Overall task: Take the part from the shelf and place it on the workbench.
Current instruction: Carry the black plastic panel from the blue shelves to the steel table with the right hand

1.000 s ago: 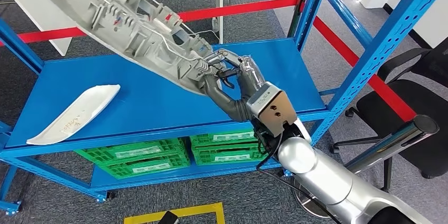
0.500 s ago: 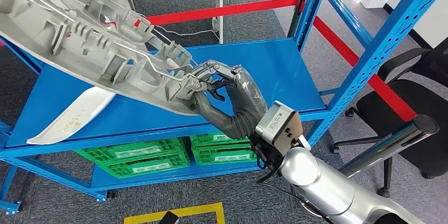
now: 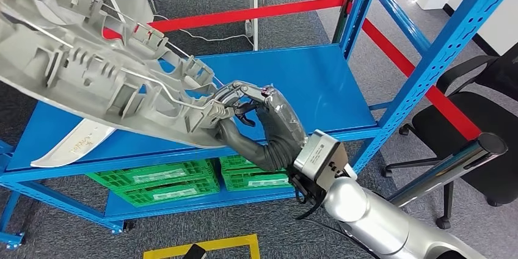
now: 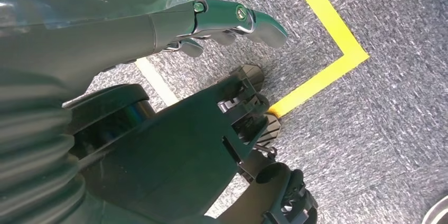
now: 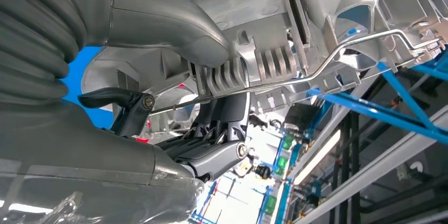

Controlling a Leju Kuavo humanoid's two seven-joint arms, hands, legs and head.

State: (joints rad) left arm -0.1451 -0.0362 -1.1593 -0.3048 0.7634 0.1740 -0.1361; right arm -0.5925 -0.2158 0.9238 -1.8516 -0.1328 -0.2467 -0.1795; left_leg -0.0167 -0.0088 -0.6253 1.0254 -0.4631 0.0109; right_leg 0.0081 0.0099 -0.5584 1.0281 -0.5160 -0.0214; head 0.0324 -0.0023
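- Swung further toward 9 o'clock and lower in the head view than a second ago: large grey part (image 3: pixel 91 82), carried by right hand (image 3: pixel 269 124), now off the blue shelf (image 3: pixel 317 82) and hanging over its front edge.
- Fingers (image 3: pixel 235 91) of right hand closed around the part's near end, thumb (image 5: pixel 158 23) pressed on the ribbed moulding, wire rod running past the grip.
- Left hand (image 4: pixel 158 28) hanging by the floor near yellow tape (image 4: pixel 322 71), fingers loosely apart, holding nothing.
- White panel (image 3: pixel 79 140) lying on the shelf at 8 o'clock, partly under the part's far side.
- White desk visible behind the shelf.
- Risk, as a judgement: long part held at one end only, so heavy leverage; could twist or slip from the grip, or the far end could clip the blue upright at 9 o'clock during the turn.
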